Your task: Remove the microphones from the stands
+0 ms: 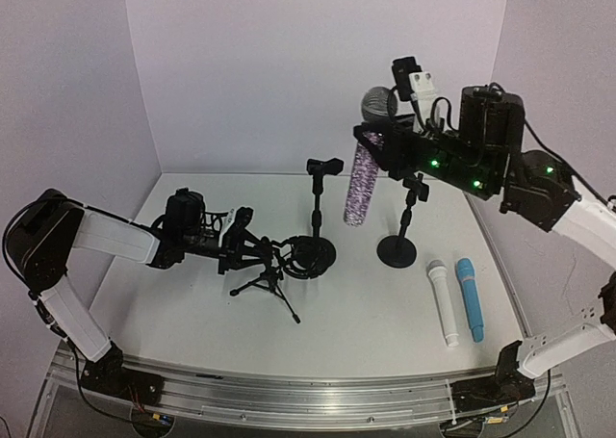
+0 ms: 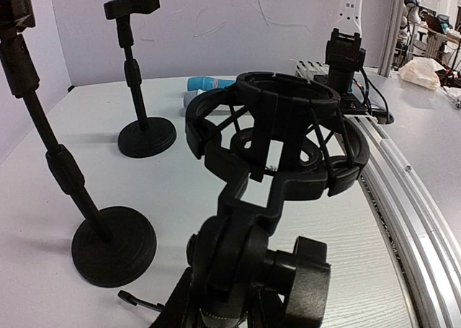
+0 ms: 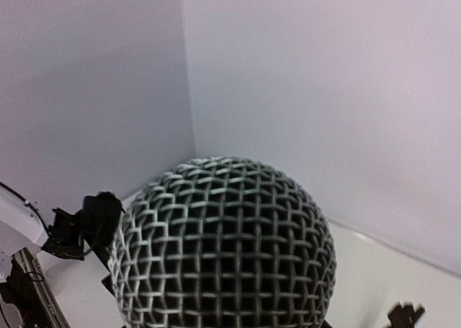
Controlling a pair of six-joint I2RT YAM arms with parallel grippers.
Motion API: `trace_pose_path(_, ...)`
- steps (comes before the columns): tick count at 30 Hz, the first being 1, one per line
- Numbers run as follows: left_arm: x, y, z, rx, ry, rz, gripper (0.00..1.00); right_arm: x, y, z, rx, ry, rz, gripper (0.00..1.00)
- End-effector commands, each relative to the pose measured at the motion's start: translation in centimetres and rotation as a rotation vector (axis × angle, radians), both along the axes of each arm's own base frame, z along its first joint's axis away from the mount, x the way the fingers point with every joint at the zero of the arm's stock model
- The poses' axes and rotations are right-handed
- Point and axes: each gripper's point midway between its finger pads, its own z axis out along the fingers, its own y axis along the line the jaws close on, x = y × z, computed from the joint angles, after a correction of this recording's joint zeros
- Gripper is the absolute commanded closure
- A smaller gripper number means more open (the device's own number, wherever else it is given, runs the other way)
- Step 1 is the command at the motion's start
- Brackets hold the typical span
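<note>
Top external view, nearest first: a white microphone (image 1: 444, 303) and a blue microphone (image 1: 470, 298) lie side by side on the table (image 1: 192, 313), close to the right arm's base. Farther in on the left, the left gripper (image 1: 239, 247) is at the stem of a small tripod stand (image 1: 269, 282). Its jaws appear nearly closed on that stem, though the fingers are hard to make out. The left wrist view shows the stand's round black cradle (image 2: 277, 137) with nothing in it.

Behind it stand two round-based stands, one with a clip on top (image 1: 318, 202) and a shorter one (image 1: 398, 250) to its right. Above them the right gripper (image 1: 390, 135) clamps the glittery purple microphone (image 1: 360, 188) just under its mesh head (image 3: 223, 249). The microphone hangs head-up in the air, touching neither stand.
</note>
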Motion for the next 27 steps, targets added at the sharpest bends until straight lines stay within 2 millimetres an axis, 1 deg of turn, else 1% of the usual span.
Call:
trace_pose_path(1, 1.1, 0.5, 0.1, 0.017, 0.076, 0.034, 1.0, -0.4, -10.4, -8.5, -0.116, 0.412, -0.375, 1.0)
trace_pose_path(2, 1.3, 0.6, 0.1, 0.017, 0.078, 0.038, 1.0, -0.8, -12.0, -10.6, -0.133, 0.502, -0.425, 1.0)
trace_pose_path(4, 1.6, 0.7, 0.2, 0.016, 0.07, 0.043, 1.0, -2.0, -14.5, -16.1, -0.197, 0.696, -0.518, 1.0)
trace_pose_path(5, 1.6, 0.7, 0.3, 0.016, 0.07, 0.043, 1.0, -2.8, -15.0, -18.4, -0.244, 0.778, -0.534, 1.0)
trace_pose_path(8, 1.8, 0.7, 0.6, 0.012, 0.062, 0.044, 1.0, -4.7, -15.5, -24.7, -0.344, 0.99, -0.556, 1.0)
trace_pose_path(11, 1.6, 0.7, 0.7, 0.011, 0.063, 0.044, 1.0, -5.3, -15.7, -28.4, -0.399, 1.12, -0.575, 1.0)
trace_pose_path(12, 1.6, 0.8, 0.7, 0.011, 0.063, 0.043, 1.0, -5.2, -15.7, -29.4, -0.417, 1.149, -0.583, 1.0)
trace_pose_path(14, 1.5, 0.8, 0.6, 0.012, 0.064, 0.044, 1.0, -4.5, -15.2, -31.0, -0.434, 1.195, -0.574, 1.0)
trace_pose_path(18, 1.3, 0.9, 0.5, 0.011, 0.065, 0.044, 1.0, -2.3, -13.6, -33.6, -0.473, 1.264, -0.553, 1.0)
trace_pose_path(22, 1.2, 1.0, 0.5, 0.01, 0.063, 0.045, 1.0, -1.1, -13.5, -36.7, -0.52, 1.356, -0.567, 1.0)
trace_pose_path(24, 1.1, 1.0, 0.5, 0.009, 0.059, 0.045, 1.0, -0.6, -13.4, -37.5, -0.54, 1.374, -0.566, 1.0)
trace_pose_path(27, 1.0, 1.1, 0.3, 0.012, 0.064, 0.045, 1.0, 0.6, -13.3, -38.1, -0.549, 1.378, -0.579, 1.0)
